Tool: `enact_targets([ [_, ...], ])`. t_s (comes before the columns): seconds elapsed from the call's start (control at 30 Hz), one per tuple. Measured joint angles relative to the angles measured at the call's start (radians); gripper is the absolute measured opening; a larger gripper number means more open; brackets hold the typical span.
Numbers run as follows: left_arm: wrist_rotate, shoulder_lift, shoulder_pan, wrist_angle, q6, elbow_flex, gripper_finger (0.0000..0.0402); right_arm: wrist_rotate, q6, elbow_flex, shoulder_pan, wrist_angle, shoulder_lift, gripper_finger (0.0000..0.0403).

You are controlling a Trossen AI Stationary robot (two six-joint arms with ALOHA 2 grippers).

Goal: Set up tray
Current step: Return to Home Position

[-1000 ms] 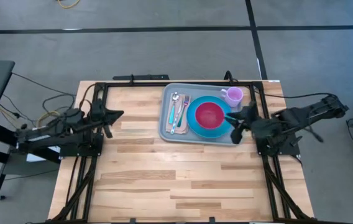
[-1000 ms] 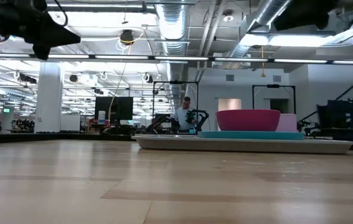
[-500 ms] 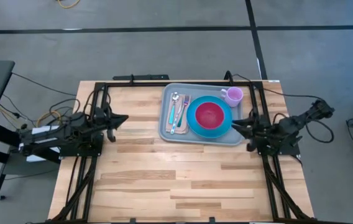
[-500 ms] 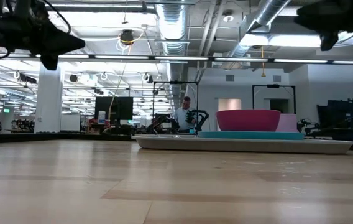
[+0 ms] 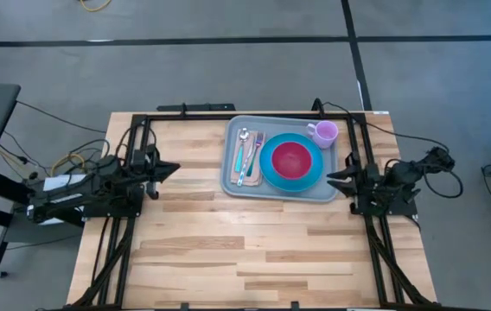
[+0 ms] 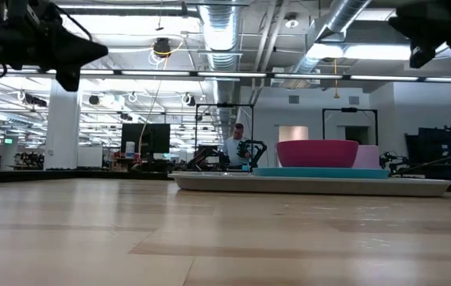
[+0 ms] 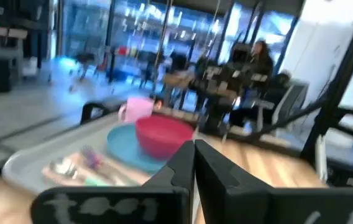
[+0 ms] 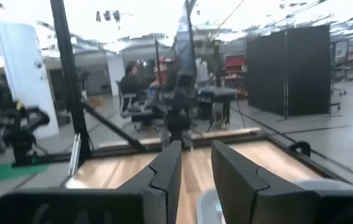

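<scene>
The grey-blue tray point(image 5: 232, 183) lies flat at the table's far middle. It carries a bright-blue plate point(image 5: 270, 170) with a red bowl point(image 5: 291, 159) on it. A pink cup point(image 5: 323, 132) stands in the tray's far right corner, and a spoon and fork point(image 5: 247, 154) lie on a napkin at its left. In the low view the tray point(image 6: 313, 185) shows edge-on with the bowl point(image 6: 317, 152) above. My left gripper point(image 5: 173, 167) hovers left of the tray, shut, as the left wrist view point(image 7: 193, 165) shows. My right gripper point(image 5: 332, 180) hovers just off the tray's near right corner, slightly open point(image 8: 195, 165).
Black frame rails point(image 5: 133, 225) run along both table sides and the far edge. Bare wood point(image 5: 245, 250) fills the near half of the table. A person point(image 6: 233, 147) sits in the room far beyond the table. Cables point(image 5: 64, 160) trail off the left side.
My right arm has drawn back from over the tray's right edge toward the table's right side and folded in, so its gripper now sits just off the tray's near right corner. My left gripper has edged slightly toward the tray. The tray and everything on it have stayed put.
</scene>
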State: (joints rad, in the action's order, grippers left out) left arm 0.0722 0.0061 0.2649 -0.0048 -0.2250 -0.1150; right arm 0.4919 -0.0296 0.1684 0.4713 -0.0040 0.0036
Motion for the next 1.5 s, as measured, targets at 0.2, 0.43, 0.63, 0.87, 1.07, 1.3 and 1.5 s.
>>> enact_targets([
  [0.2,0.062,0.004,0.0,0.161,-0.022,0.104,0.0,0.004,0.0,0.003,-0.029,0.011,0.002,0.0081],
  [0.43,0.055,0.001,0.0,0.1,0.021,0.103,0.0,0.007,-0.005,0.003,-0.062,-0.034,0.002,0.0081],
  [0.63,0.032,0.018,0.0,0.055,0.086,0.103,0.0,0.007,-0.006,0.003,-0.082,-0.098,0.002,0.0081],
  [0.87,0.027,0.103,0.0,0.052,0.086,0.103,0.0,0.006,-0.111,0.003,-0.088,-0.122,0.002,0.0081],
  [1.07,0.02,0.155,0.0,0.05,0.089,0.103,0.0,0.006,-0.102,0.003,-0.088,-0.133,0.002,0.0081],
  [1.3,0.018,0.164,0.0,0.049,0.087,0.104,0.0,0.006,-0.094,0.003,-0.088,-0.15,0.002,0.0081],
  [1.5,0.018,0.164,0.0,0.049,0.09,0.104,0.0,-0.001,0.018,0.004,-0.088,-0.171,0.002,0.0081],
])
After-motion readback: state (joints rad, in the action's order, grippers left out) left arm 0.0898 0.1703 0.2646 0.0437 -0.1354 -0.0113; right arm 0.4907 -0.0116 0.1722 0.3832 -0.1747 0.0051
